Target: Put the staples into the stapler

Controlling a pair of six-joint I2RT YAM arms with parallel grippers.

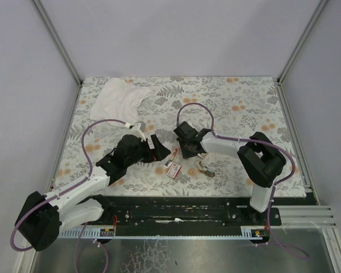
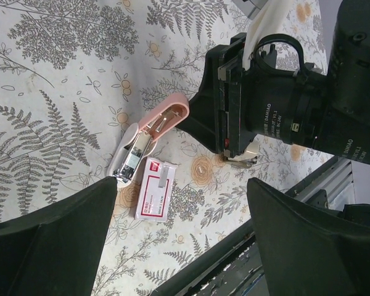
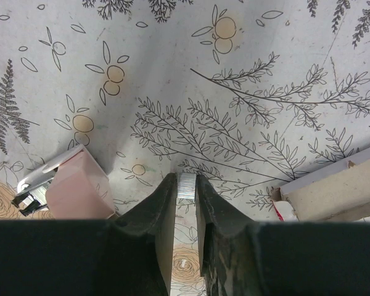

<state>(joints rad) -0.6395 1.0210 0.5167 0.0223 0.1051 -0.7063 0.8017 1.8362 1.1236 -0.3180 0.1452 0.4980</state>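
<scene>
Your right tool [image 3: 185, 182] is nipped narrow on a silver staple strip [image 3: 187, 187], just beside the opened stapler [image 2: 149, 137] on the tabletop [image 1: 244, 102]. The red staples box [image 2: 154, 197] lies near the stapler. Your left tool [image 2: 182, 185] gapes wide and empty. Seating the strip and closing up remain.

A crumpled white cloth [image 1: 120, 98] lies at the 10 o'clock corner of the table, on a pale table cover [image 1: 238, 102] printed with grey ferns and orange flowers. Two aluminium frame posts [image 1: 57, 42] [image 1: 300, 41] rise from the 10 and 2 o'clock corners. Plain grey walls [image 1: 176, 34] enclose the far side and both flanks.
</scene>
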